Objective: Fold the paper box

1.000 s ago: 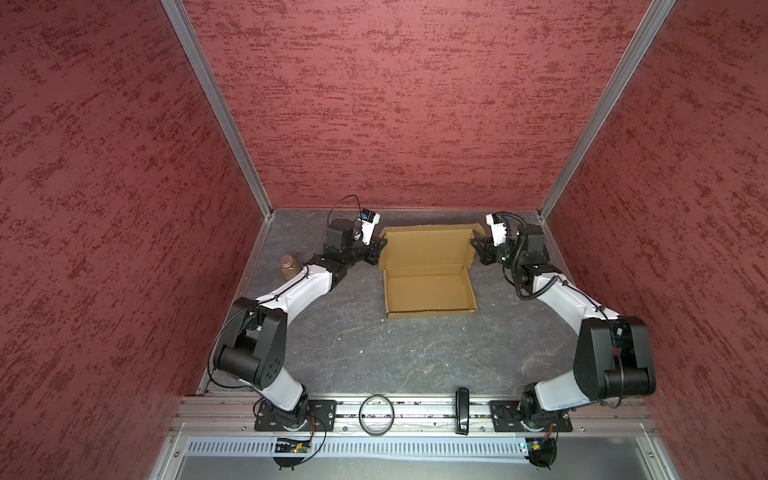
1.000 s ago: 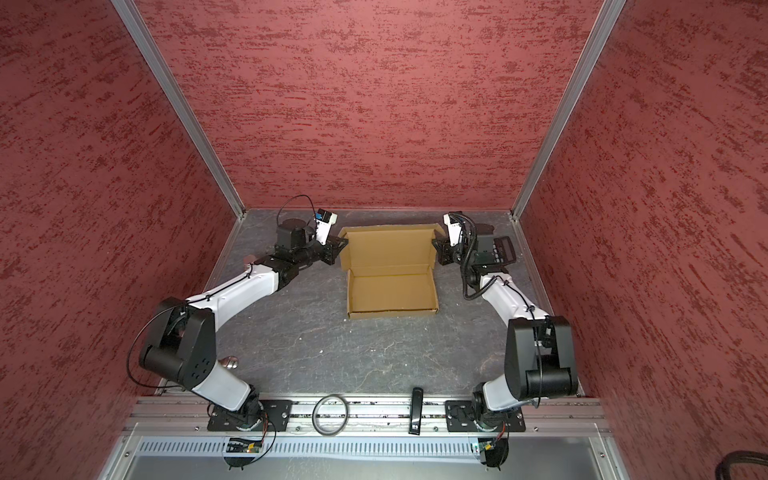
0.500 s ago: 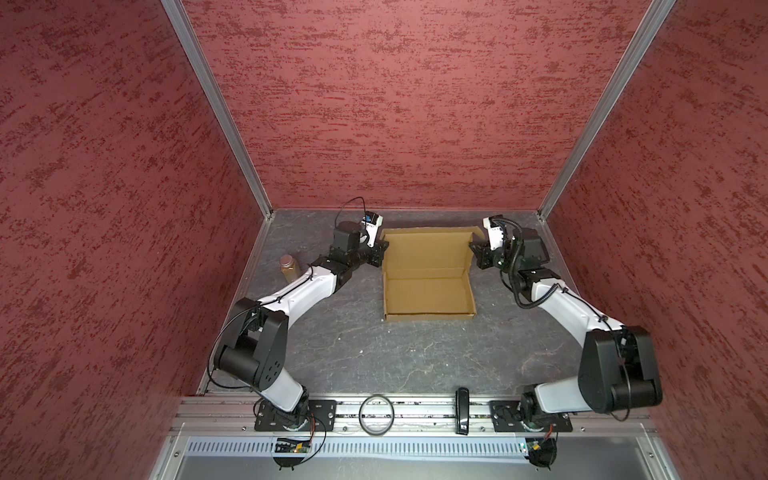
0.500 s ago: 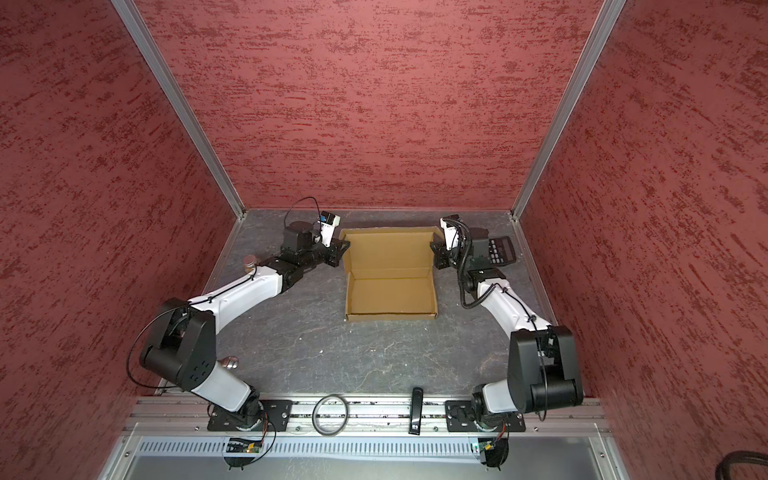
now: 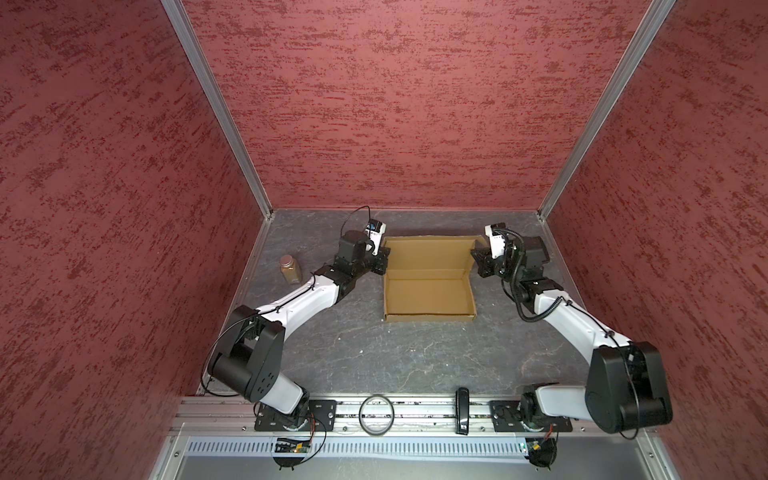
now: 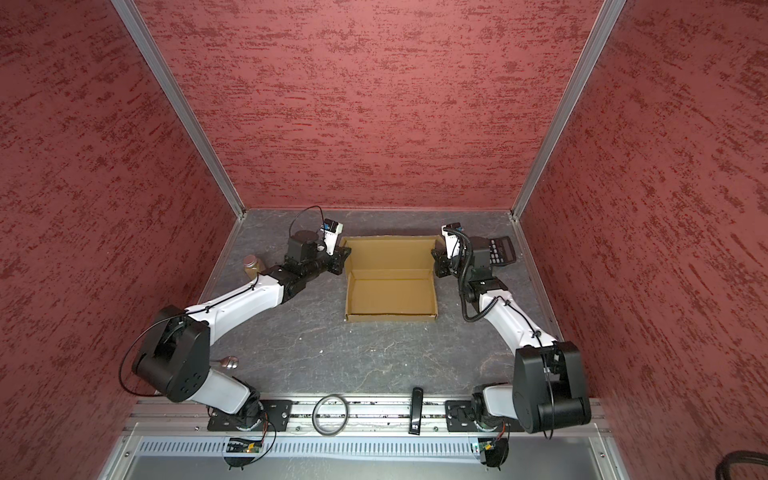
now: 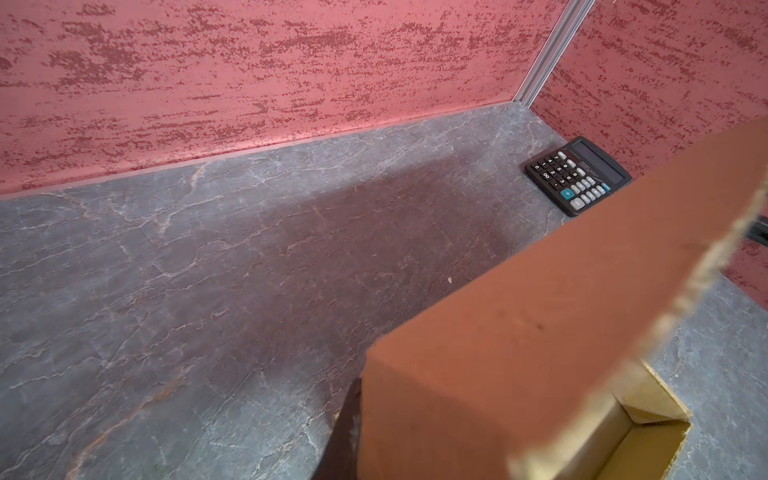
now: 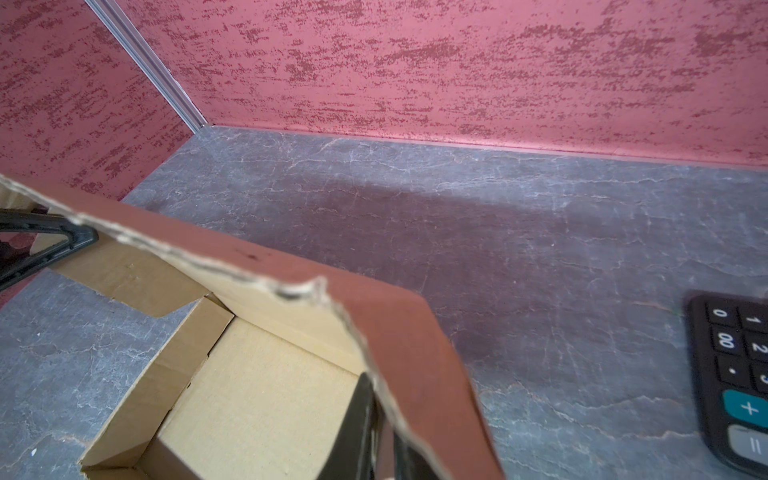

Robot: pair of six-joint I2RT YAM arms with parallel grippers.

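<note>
The paper box (image 5: 428,293) (image 6: 390,297) is brown cardboard standing as a shallow open tray on the grey table, its lid panel raised at the back. My left gripper (image 5: 383,261) (image 6: 344,258) is shut on the lid's left side flap. In the left wrist view one dark finger (image 7: 348,434) lies against the flap (image 7: 519,353). At the other end, my right gripper (image 5: 478,258) (image 6: 437,261) is shut on the lid's right side flap. Its fingers (image 8: 359,424) pinch the cardboard edge (image 8: 415,332) above the tray floor (image 8: 257,399).
A black calculator (image 6: 500,250) (image 7: 577,176) (image 8: 735,374) lies behind the right wrist near the back right corner. A jar of brown grains (image 5: 289,269) stands left of the left arm. A tape ring (image 5: 376,415) and a black bar (image 5: 462,409) rest on the front rail.
Both grippers have shifted slightly forward with the lid panel, which now stands steeper. The tray part has stayed in place.
</note>
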